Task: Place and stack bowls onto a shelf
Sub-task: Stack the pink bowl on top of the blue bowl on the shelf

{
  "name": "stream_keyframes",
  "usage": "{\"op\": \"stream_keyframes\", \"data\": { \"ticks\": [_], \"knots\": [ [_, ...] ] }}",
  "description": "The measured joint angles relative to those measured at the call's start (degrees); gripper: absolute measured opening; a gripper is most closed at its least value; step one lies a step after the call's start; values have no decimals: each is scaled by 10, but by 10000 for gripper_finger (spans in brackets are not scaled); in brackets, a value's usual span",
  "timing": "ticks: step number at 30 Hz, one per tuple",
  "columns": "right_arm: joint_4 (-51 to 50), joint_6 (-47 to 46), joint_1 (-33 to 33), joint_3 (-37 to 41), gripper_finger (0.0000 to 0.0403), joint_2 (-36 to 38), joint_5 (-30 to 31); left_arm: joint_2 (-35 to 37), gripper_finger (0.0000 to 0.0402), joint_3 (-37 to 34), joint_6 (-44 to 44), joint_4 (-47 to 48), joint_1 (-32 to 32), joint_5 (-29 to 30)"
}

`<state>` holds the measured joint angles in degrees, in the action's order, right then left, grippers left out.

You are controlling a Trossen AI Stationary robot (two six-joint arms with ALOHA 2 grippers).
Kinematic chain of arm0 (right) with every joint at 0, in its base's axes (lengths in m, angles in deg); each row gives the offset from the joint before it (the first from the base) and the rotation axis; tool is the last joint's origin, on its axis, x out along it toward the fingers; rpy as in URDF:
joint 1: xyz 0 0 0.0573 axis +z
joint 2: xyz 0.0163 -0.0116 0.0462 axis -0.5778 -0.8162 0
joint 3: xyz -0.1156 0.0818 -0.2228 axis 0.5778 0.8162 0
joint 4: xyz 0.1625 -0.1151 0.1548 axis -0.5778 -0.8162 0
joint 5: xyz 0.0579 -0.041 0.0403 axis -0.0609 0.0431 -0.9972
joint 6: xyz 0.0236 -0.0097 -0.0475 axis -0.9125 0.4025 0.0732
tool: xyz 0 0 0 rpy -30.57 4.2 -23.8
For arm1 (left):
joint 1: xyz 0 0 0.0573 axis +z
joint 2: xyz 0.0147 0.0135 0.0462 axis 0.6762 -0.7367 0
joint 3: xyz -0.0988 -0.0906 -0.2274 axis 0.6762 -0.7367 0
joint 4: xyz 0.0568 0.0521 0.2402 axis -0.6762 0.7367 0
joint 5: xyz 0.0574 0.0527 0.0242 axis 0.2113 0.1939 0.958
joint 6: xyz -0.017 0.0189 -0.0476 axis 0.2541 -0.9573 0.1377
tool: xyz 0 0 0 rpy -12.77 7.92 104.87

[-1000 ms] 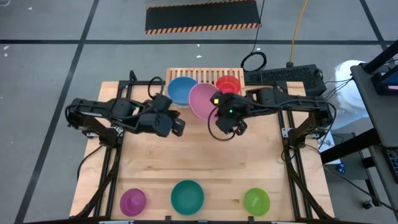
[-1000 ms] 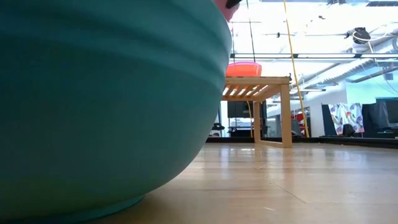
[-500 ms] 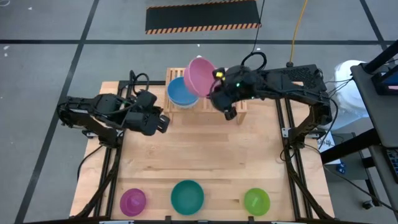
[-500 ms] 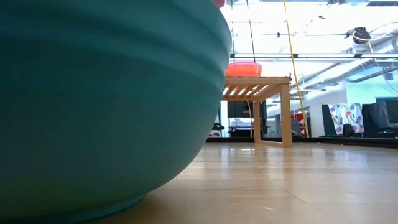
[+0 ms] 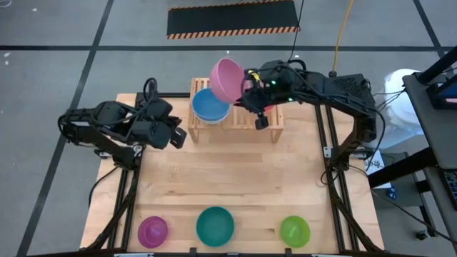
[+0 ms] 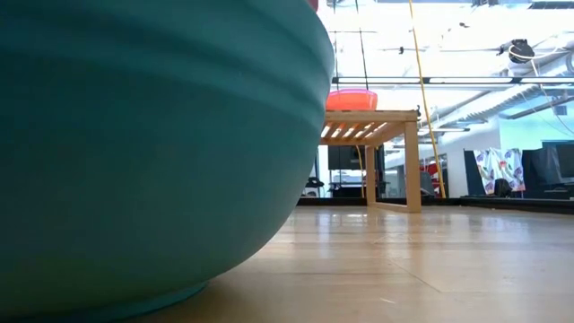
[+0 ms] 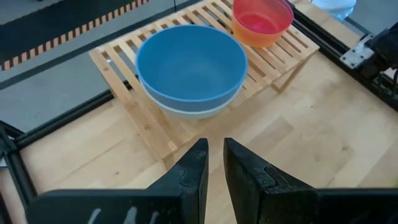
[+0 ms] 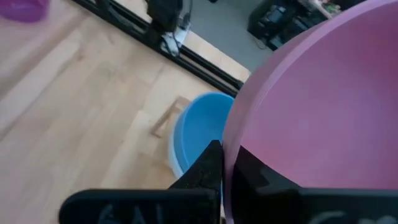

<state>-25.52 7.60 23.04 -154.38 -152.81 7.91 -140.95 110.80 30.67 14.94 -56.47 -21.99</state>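
A pink bowl hangs tilted over the far side of the shelf, with my right gripper shut on it. On the shelf's left part a blue bowl sits nested in a white bowl. A red bowl stands on the slats beside them; my right arm hides it in the high view. My left gripper hovers left of and nearer than the shelf, fingers narrowly apart with nothing between them. My right gripper pinches the pink bowl's rim, one finger outside the wall and the other inside the hollow. The bowl is lifted clear, tipped on its side above the blue bowl.
A purple bowl, a teal bowl and a green bowl stand in a row at the table's near edge. The teal bowl fills the low view's left. Bare wood lies between them and the shelf. Black rails run along both table sides.
My right gripper has risen and gone toward the far edge with the pink bowl, rolling so the bowl tips further onto its side. My left gripper has drawn back toward the table's left edge, away from the shelf.
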Motion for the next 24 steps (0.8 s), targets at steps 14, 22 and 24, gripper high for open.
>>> {"op": "stream_keyframes", "data": {
  "ticks": [14, 22, 24],
  "knots": [
    [81, -51, -49, 0, 0, -74, -69, 2, 56, 0, -7, 0, 0, -7],
    [30, -69, -61, 0, 0, -98, -102, 2, 56, 0, -15, 0, 0, -8],
    [8, -69, -61, 0, 0, -97, -101, 2, 56, 0, -15, -1, 0, -8]
  ]
}}
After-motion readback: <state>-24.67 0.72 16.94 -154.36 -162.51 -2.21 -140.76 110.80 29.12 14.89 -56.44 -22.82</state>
